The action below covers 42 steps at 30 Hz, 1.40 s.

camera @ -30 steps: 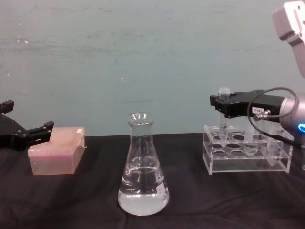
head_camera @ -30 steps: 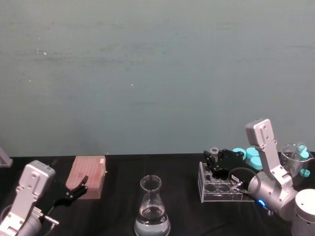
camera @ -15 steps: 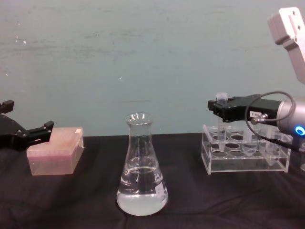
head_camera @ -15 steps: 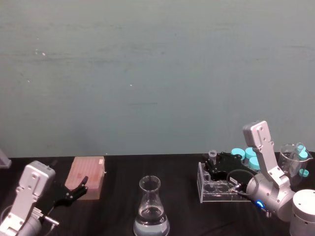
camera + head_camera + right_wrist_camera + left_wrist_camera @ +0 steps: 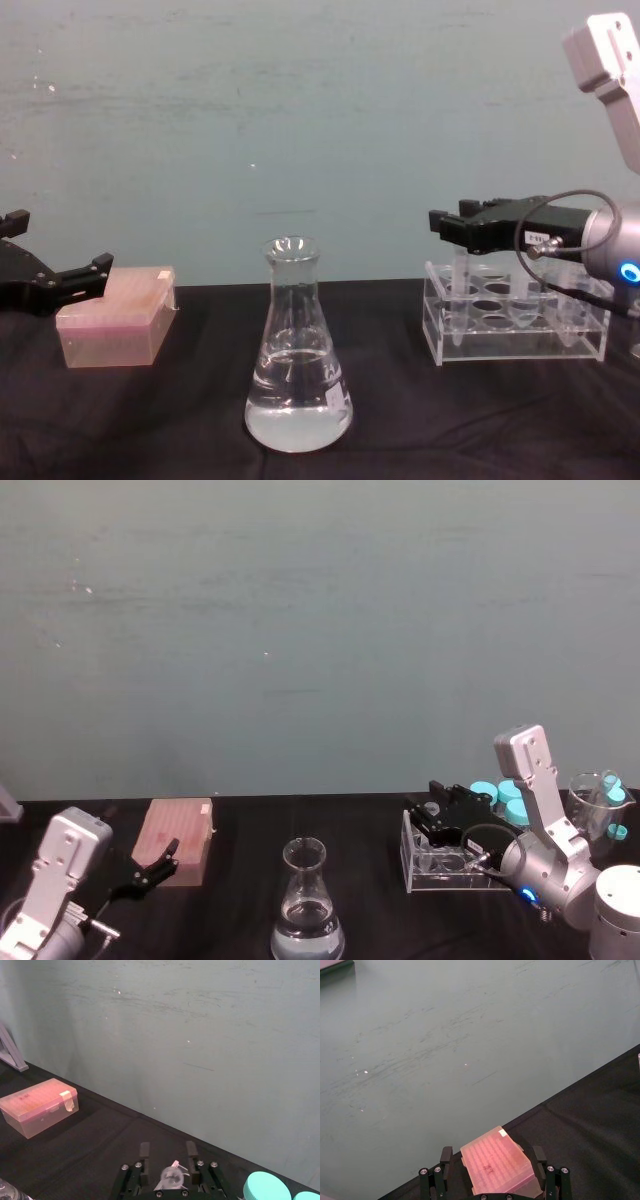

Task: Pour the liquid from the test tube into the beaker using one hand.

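Note:
The beaker (image 5: 298, 370), a clear conical flask, stands at the table's middle front with clear liquid (image 5: 298, 418) in its base; it also shows in the head view as the flask (image 5: 308, 910). The slim test tube (image 5: 460, 285) stands upright in the front-left hole of the clear rack (image 5: 520, 335). Its rim (image 5: 171, 1176) shows between my right gripper's fingers with a gap on each side. My right gripper (image 5: 440, 222) hovers level over the rack, open around the tube's top. Whether the tube holds liquid cannot be made out. My left gripper (image 5: 55, 250) rests open at the far left.
A pink lidded tip box (image 5: 115, 320) sits at the left, just in front of the left gripper. Blue-capped tubes (image 5: 500, 795) and a small glass vessel (image 5: 595, 795) stand behind the rack (image 5: 445, 865) at the right. A teal wall closes the back.
The right gripper came down with the test tube, lowering it into the rack. The tube's rim, which stuck out above the fingers, now sits level with them. The left arm stayed still.

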### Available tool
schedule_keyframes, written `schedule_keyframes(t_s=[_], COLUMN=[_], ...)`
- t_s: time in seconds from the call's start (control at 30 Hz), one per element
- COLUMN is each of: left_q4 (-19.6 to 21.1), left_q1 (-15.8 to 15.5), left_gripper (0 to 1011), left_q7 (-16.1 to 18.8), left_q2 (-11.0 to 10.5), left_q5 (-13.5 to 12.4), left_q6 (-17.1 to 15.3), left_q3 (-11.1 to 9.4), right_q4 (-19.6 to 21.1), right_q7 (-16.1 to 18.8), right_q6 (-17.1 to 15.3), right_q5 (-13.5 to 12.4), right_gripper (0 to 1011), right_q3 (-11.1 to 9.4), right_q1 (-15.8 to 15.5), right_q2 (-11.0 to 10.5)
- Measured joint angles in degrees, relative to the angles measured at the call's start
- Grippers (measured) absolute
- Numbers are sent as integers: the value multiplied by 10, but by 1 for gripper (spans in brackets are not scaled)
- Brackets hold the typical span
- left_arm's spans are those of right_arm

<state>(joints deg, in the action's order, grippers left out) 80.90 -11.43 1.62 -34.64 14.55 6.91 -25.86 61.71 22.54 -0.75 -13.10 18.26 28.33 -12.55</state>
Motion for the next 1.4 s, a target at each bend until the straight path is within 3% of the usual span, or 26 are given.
schedule_keyframes(t_s=[0.47,0.67,1.4], left_q4=[0,0,0], left_q1=[0,0,0], left_gripper=[1000,1000,1000], left_q7=[0,0,0], left_q2=[0,0,0], left_q5=[0,0,0], left_q6=[0,0,0], left_q3=[0,0,0], right_q4=[1,1,1], right_q7=[0,0,-1], right_q6=[1,1,1], right_q5=[0,0,1], right_gripper=[869,1004,1004], right_q3=[0,0,0], right_q1=[-1,-1,-1], right_q2=[0,0,0])
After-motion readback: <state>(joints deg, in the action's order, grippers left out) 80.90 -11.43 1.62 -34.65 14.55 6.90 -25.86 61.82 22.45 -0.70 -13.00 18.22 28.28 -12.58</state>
